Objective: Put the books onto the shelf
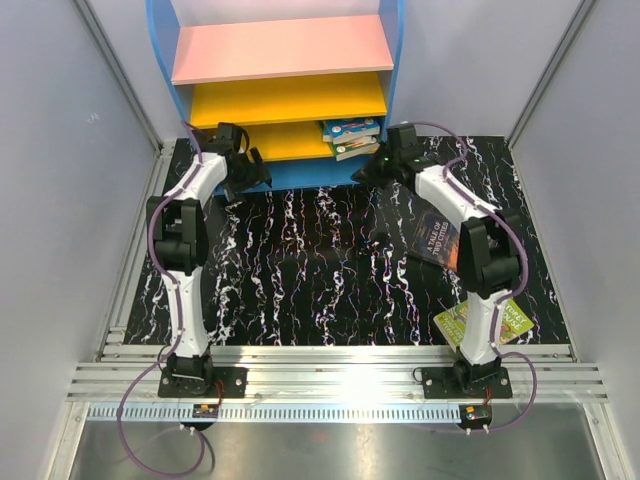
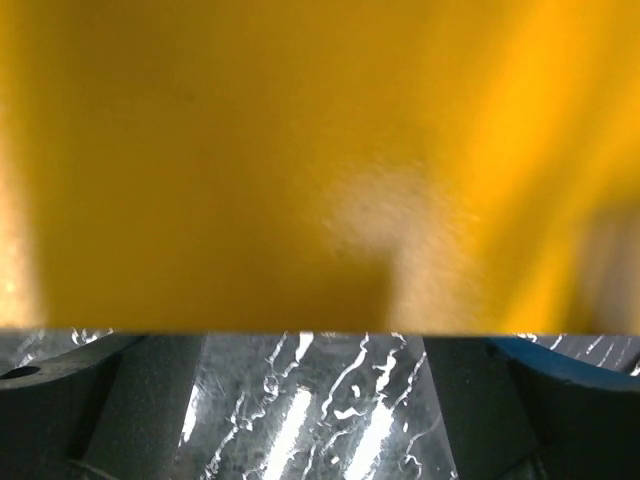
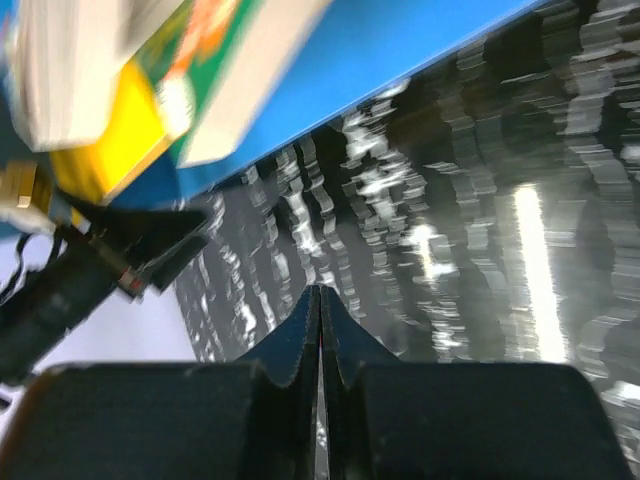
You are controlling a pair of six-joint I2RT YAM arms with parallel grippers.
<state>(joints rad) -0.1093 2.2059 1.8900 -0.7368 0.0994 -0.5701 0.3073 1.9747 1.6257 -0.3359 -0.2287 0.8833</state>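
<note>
While sitting with right claw pinched shut, empty, beside the stacked books on the shelf and left claw wide, could clip that stack swinging toward the loose books on the surface.

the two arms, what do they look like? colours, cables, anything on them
Both the left arm and right arm have white tube-like links between bulky black joints. A purple cable runs along each and loops out by the black base plates. The grippers are black; the right gripper's fingers taper to thin tips.
</note>
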